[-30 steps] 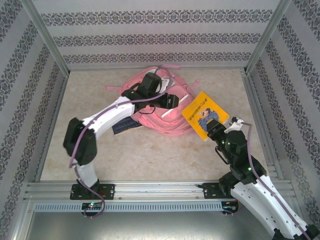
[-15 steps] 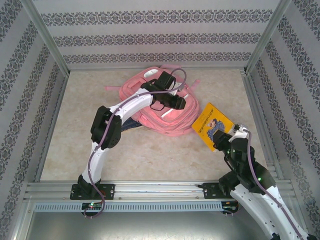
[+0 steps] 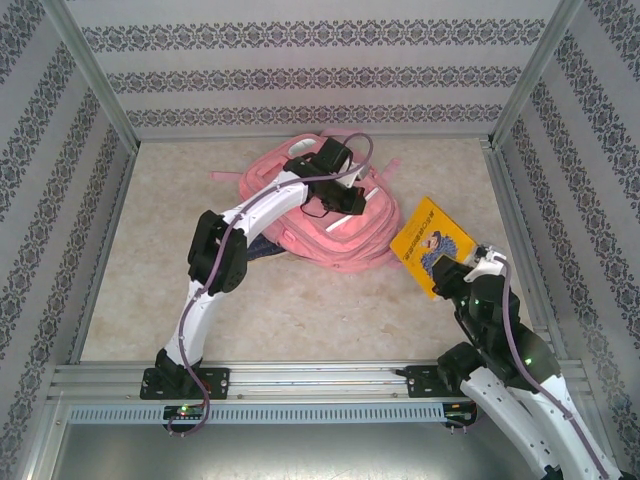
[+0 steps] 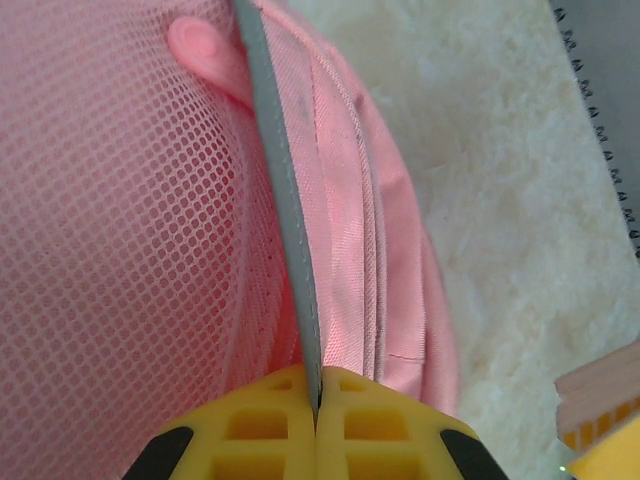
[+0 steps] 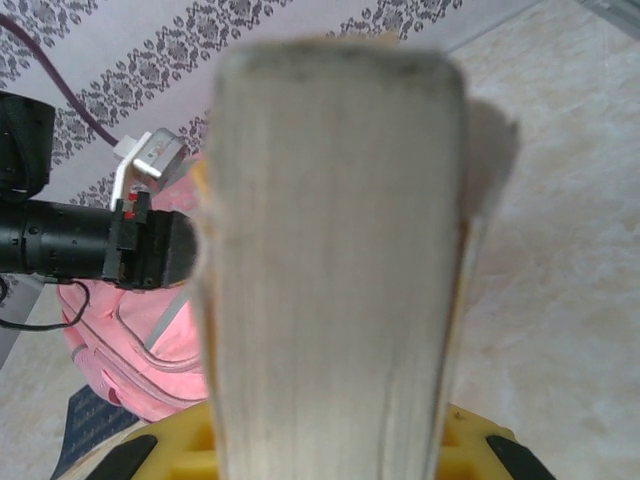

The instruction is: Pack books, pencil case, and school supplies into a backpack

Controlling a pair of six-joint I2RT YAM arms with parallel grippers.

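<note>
Firstly, at far centre the left gripper (image 4: pixel 316 388) pinches the backpack's (image 3: pixel 330 240) grey strip (image 4: pixel 290 220); thin fabric may slip free. Right of the backpack, the right gripper (image 3: pixel 447 272) clamps the yellow book (image 3: pixel 430 240), which could jam against a narrow opening.

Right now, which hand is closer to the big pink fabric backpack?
Left. The left hand is pinched on the pale grey strip of the big pink fabric backpack; the right hand sits apart, to its right, gripping a yellow cartoon-cover book.

Patterned walls (image 3: pixel 320 75), beige marbled tabletop (image 3: pixel 300 310)
</note>
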